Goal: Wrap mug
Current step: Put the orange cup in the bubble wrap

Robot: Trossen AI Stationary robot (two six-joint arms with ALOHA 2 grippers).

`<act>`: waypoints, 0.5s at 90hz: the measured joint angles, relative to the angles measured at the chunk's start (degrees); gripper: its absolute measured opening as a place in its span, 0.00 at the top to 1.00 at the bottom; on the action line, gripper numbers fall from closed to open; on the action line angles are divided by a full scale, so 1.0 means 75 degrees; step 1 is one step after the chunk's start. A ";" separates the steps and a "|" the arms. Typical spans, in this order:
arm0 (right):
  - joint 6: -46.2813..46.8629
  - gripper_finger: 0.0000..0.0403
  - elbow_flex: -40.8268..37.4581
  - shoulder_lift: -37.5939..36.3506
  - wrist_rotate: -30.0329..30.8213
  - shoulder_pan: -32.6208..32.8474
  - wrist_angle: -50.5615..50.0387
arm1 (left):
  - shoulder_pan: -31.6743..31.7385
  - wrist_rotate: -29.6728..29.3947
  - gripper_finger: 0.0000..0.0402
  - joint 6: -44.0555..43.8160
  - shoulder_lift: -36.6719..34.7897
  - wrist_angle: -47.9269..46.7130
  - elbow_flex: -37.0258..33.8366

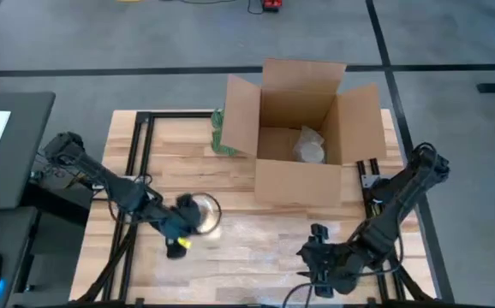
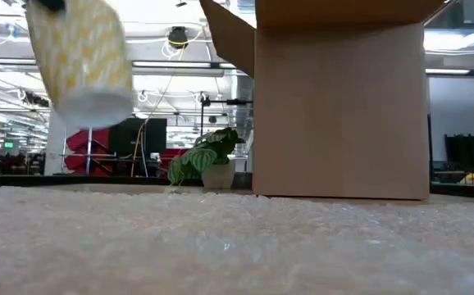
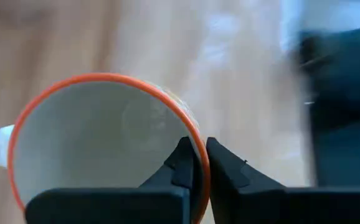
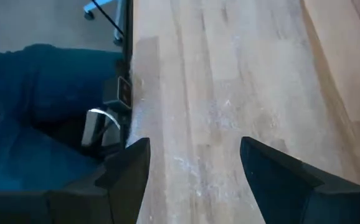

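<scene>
With our left gripper (image 3: 197, 163) pinching the rim of the orange-rimmed, yellow-patterned mug (image 3: 99, 143), we should lower it level onto the clear bubble wrap, right gripper (image 4: 192, 168) waiting empty, spread wide.

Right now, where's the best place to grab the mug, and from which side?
The rim wall looks best, just as the left gripper has it: one finger inside the mug, one outside, pinching the thin wall beside the orange rim. Come in at the open mouth, since the round body is probably too wide. The right gripper waits open over the table.
</scene>
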 joint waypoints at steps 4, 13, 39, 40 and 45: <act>0.0003 0.41 -0.0049 0.0003 0.0005 -0.0015 0.0003 | -0.0044 0.0012 1.00 0.0238 0.0308 0.0370 -0.0001; -0.0005 0.41 -0.0092 0.0001 0.0088 -0.0068 0.0130 | -0.0046 0.0061 1.00 0.0890 0.1159 0.0889 0.0262; -0.0401 0.41 -0.0114 0.0000 0.0015 -0.0299 0.0774 | 0.0092 0.0081 1.00 0.2638 0.3508 -0.0513 0.2572; -0.0424 0.41 -0.0114 0.0000 0.0014 -0.0301 0.0791 | 0.0111 0.0090 1.00 0.2699 0.3577 -0.0563 0.2657; -0.0553 0.41 -0.0114 0.0000 0.0019 -0.0327 0.0890 | 0.0214 0.0095 0.99 0.3007 0.3889 -0.0699 0.3047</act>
